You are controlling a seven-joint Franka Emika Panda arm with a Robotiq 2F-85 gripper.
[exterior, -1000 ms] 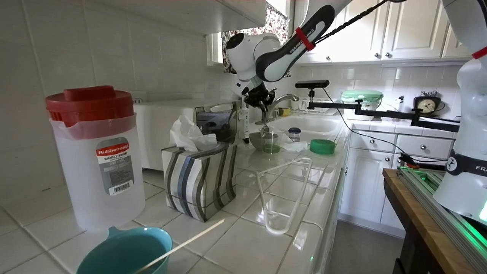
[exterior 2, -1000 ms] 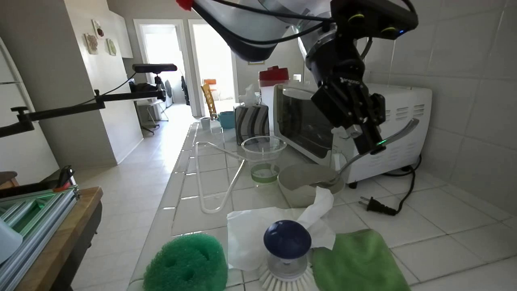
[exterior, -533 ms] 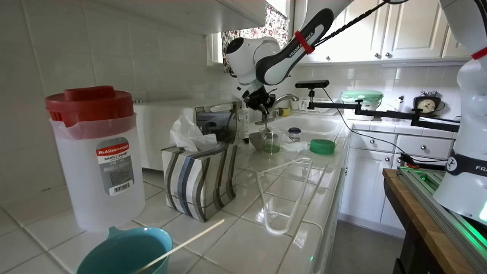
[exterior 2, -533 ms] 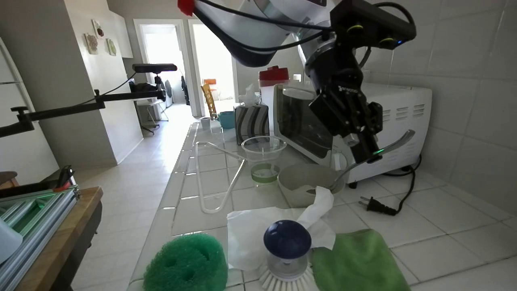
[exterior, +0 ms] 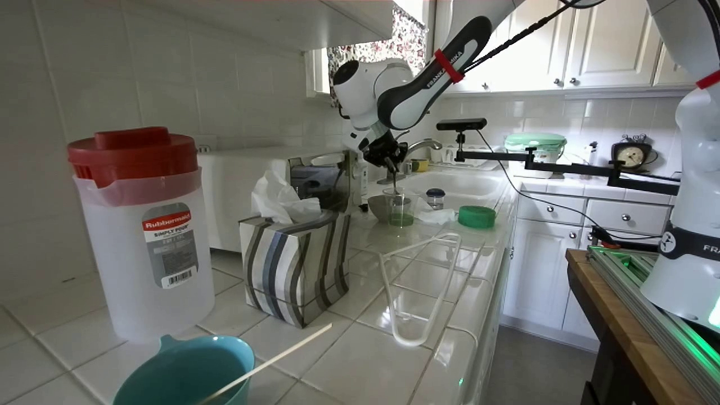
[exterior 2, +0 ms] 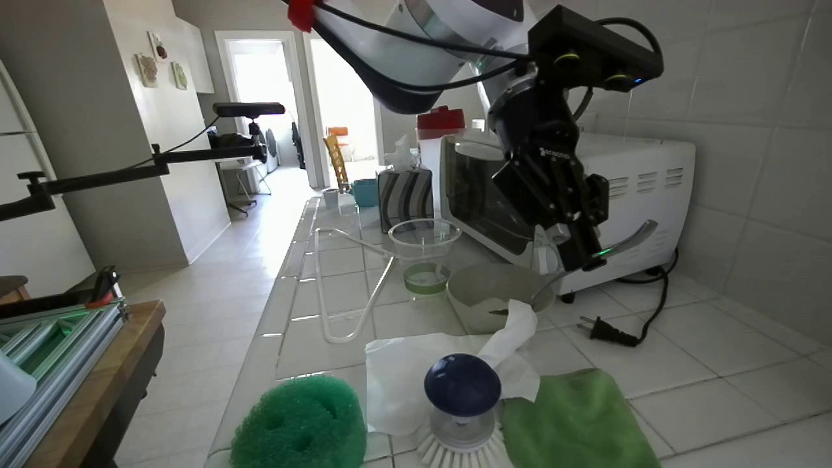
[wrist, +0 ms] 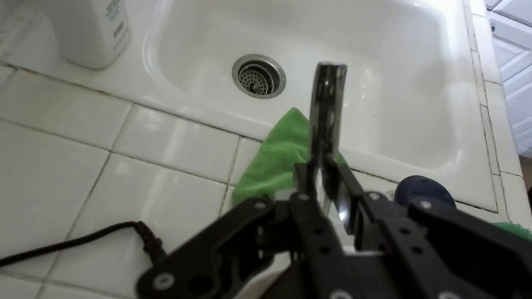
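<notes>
Nearly closed, the gripper [wrist: 322,169] pinches a curved, shiny silver utensil [wrist: 326,116], one end toward twelve o'clock in the wrist view, the other inside a pale bowl [exterior 2: 478,315].

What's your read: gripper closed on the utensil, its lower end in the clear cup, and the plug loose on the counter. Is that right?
Not quite: the utensil has its lower end in the bowl, not the clear cup, as an exterior view shows. The gripper is closed on the utensil, and the plug is loose on the counter.
</notes>
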